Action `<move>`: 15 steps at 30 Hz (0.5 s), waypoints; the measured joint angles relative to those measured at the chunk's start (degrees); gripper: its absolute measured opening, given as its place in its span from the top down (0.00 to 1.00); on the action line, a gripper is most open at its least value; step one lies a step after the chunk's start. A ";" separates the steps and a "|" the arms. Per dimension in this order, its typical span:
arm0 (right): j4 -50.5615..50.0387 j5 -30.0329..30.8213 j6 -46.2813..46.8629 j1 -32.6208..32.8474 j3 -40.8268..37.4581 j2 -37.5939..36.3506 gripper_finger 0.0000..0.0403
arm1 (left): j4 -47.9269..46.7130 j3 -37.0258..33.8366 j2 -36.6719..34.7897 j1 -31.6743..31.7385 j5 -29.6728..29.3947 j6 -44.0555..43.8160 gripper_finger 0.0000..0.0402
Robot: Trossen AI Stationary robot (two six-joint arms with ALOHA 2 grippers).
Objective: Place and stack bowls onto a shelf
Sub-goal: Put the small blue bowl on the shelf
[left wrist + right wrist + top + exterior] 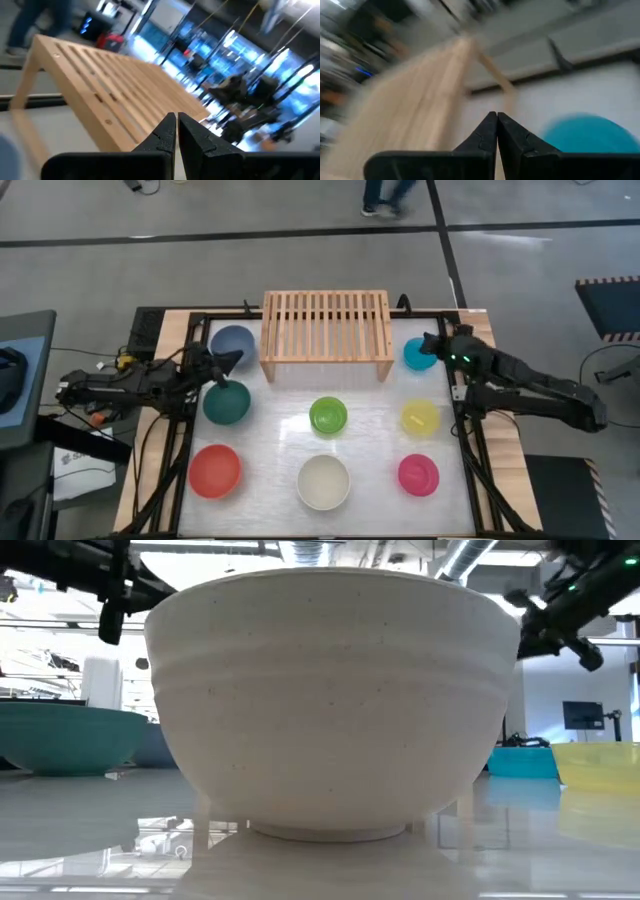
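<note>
Bright, even light glares off the glossy table [100, 840], while the right wrist view smears the shelf [415, 95] into motion blur.

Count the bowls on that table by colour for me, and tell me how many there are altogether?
slate blue bowl: 1
cyan bowl: 1
dark teal bowl: 1
lime green bowl: 1
yellow bowl: 1
red-orange bowl: 1
cream-white bowl: 1
magenta bowl: 1
Total: 8 bowls
</note>
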 joint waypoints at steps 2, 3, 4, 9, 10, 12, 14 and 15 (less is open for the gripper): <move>-5.15 -5.95 -1.91 -5.25 3.70 5.40 0.88 | -4.85 3.52 3.26 1.31 0.19 -0.83 0.94; -6.75 -8.87 -3.44 -7.63 5.20 7.86 0.86 | -7.44 5.32 4.87 2.01 0.16 -1.34 0.92; -7.74 -11.48 -4.96 -9.92 6.57 10.28 0.84 | -9.89 7.11 6.39 2.79 0.18 -1.71 0.89; -12.59 -19.25 -8.54 -19.31 11.18 21.20 0.70 | -20.34 14.76 12.19 7.86 0.52 -2.14 0.75; -14.39 -19.30 -8.56 -20.95 11.79 22.85 0.66 | -22.10 16.10 12.82 9.05 0.93 -2.21 0.72; -17.42 -19.22 -8.62 -23.91 12.46 25.82 0.59 | -24.66 18.27 13.96 11.52 2.71 -2.26 0.68; -20.23 -19.21 -8.57 -26.54 12.50 28.33 0.53 | -26.51 19.68 14.56 13.84 5.47 -2.24 0.65; -21.32 -19.21 -8.56 -27.58 12.50 29.46 0.50 | -27.07 20.18 14.81 14.89 6.81 -1.86 0.64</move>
